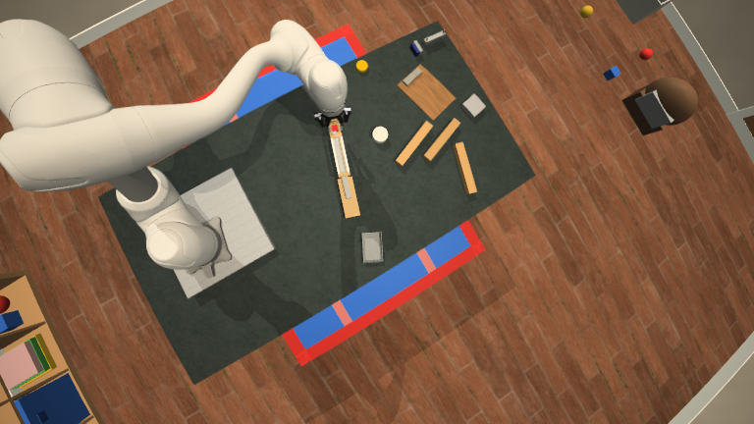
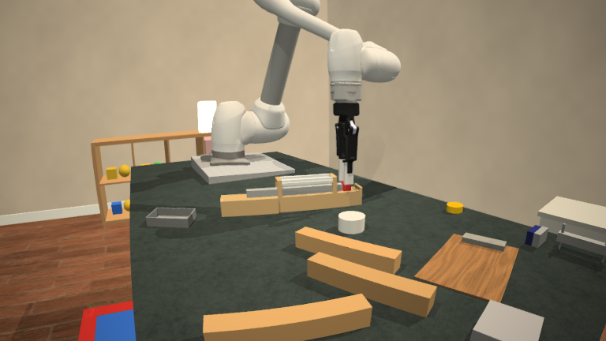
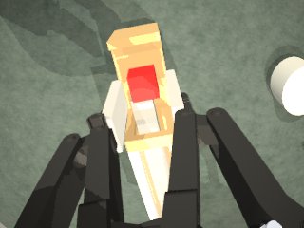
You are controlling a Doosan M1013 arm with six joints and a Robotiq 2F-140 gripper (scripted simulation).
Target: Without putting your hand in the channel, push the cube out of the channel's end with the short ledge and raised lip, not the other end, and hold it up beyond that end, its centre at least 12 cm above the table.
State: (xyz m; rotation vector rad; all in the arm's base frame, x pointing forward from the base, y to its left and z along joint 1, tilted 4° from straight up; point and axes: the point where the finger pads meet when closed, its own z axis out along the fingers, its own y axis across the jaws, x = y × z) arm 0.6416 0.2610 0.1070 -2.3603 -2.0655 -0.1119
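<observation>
Nearest on the dark green tabletop (image 2: pixel 223 270) lay three long tan wooden beams (image 2: pixel 286 319), untouched, then a short white cylinder (image 2: pixel 351 222). Behind it sat the tan wooden channel (image 2: pixel 308 196) with a grey pusher bar (image 2: pixel 263 192) poking from its far-left end. The small red cube (image 2: pixel 346 186) was out of the covered part, resting on the short ledge just inside the raised lip (image 3: pixel 135 38). The black two-finger claw (image 2: pixel 345 176) hung straight down over it, partly open and gripping nothing, with its fingers either side of the cube. Risks, as I judge them: the fingers could catch the ledge walls or the lip and drag the whole channel. An off-centre close could pinch only a corner, so the cube might slip in the lift and fall back.
</observation>
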